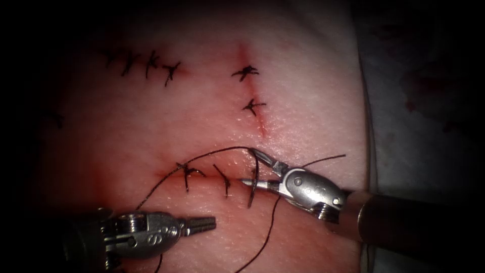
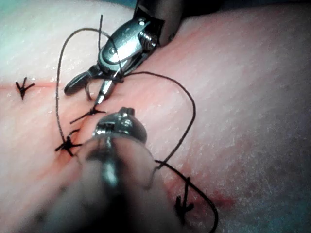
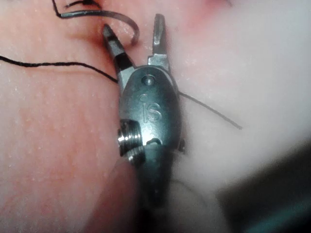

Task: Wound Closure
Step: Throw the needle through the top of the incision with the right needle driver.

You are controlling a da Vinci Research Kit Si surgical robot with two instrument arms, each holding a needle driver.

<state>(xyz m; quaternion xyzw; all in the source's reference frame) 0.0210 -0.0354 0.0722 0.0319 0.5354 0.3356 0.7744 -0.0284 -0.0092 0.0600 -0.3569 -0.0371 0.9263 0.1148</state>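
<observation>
- My right tool (image 1: 251, 167) comes in from the right and sits over the right end of the horizontal cut (image 1: 212, 177), its jaws spread apart.
- Those jaws straddle the needle (image 1: 254, 177) without clamping it; in the right wrist view the needle (image 3: 114, 19) curves between the two open jaws, close to one of them, and I cannot tell whether it touches.
- The needle stands across the cut at its right end, just right of the two stitches (image 1: 188, 172) already placed there. Its upper end lies by the far jaw and its lower end reaches the near side of the cut. I cannot tell how much of it is in the tissue (image 1: 303, 121).
- The thread (image 1: 202, 155) arcs from the needle's near end leftward over the stitches and down toward my left tool; another strand (image 1: 268, 227) runs down the near tissue.
- A short thread tail (image 1: 328, 158) lies to the right of the right tool's jaws.
- My left tool (image 1: 212, 222) rests on the near side of the cut, left of the needle, jaws together and holding nothing that I can see.
- A second, vertical cut (image 1: 260, 121) with two stitches lies farther back.
</observation>
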